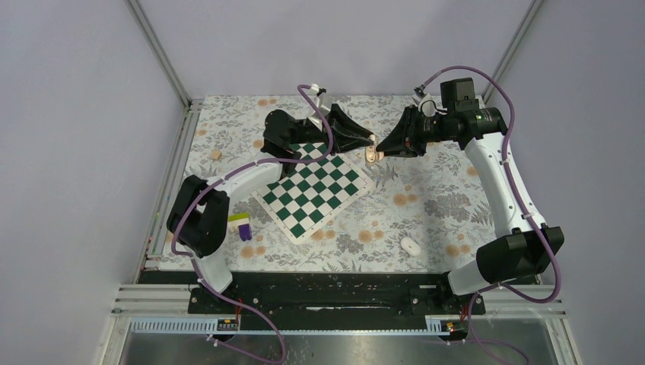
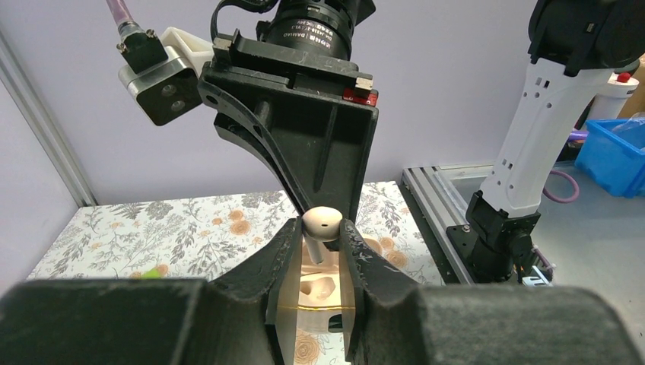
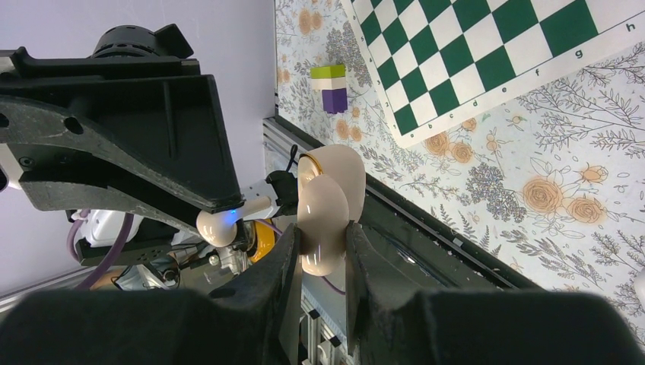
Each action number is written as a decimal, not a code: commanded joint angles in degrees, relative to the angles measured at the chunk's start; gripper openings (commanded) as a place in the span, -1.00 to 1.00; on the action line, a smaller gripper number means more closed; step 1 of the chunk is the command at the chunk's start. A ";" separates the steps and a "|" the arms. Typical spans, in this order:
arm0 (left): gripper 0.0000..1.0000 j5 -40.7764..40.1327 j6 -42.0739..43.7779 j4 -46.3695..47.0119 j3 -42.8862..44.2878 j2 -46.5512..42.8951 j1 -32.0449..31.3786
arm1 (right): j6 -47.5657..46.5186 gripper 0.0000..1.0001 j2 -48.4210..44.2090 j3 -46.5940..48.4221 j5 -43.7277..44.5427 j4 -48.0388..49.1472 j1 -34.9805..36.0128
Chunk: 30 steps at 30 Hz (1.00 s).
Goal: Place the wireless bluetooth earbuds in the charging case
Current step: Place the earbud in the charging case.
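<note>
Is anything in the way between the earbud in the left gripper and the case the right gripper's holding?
Nothing visible does. The left gripper holds the earbud right beside the open charging case clamped in the right gripper, and only open air shows between them.

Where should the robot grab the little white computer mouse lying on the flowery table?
Pinch the mouse across its narrow middle, coming straight down from above. It lies flat on the table, an oval with open space around it, so both long sides look reachable.
</note>
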 commanded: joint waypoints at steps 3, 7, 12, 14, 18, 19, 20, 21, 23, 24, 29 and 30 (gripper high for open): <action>-1.00 -0.32 -1.11 4.70 -0.33 1.26 0.28 | 0.59 -1.00 -2.08 2.44 -1.98 1.68 0.43; -1.00 -0.32 -2.09 5.89 -0.58 1.77 0.30 | 0.68 -1.00 -2.09 2.53 -1.99 1.61 0.36; -1.00 -0.26 -2.48 6.37 -0.95 1.86 0.26 | 0.63 -1.00 -1.96 2.53 -1.88 1.59 0.41; -1.00 -0.21 -2.38 6.41 -1.17 1.71 0.26 | 0.63 -1.00 -1.89 2.46 -1.89 1.66 0.43; -1.00 -0.22 -2.55 6.60 -1.50 1.77 0.39 | 0.63 -1.00 -1.93 2.53 -1.98 1.66 0.36; -1.00 -0.24 -2.56 6.63 -1.55 1.83 0.35 | 0.65 -1.00 -1.99 2.59 -2.04 1.65 0.38; -1.00 -0.25 -2.59 6.69 -1.55 1.93 0.41 | 0.71 -1.00 -2.04 2.66 -2.06 1.62 0.35; -1.00 -0.21 -2.72 6.81 -1.53 2.00 0.35 | 0.72 -1.00 -2.07 2.76 -2.08 1.59 0.39; -1.00 -0.23 -3.05 7.21 -1.48 2.23 0.39 | 0.80 -1.00 -2.16 2.94 -2.26 1.64 0.43; -1.00 -0.28 -3.21 7.47 -1.45 2.34 0.35 | 0.87 -1.00 -2.29 3.03 -2.47 1.73 0.37; -1.00 -0.14 -3.49 7.78 -1.45 2.51 0.34 | 1.83 -1.00 -2.76 2.84 -3.68 2.98 0.39; -1.00 -0.05 -3.49 7.81 -1.53 2.44 0.34 | 1.93 -1.00 -2.90 2.88 -3.76 3.07 0.37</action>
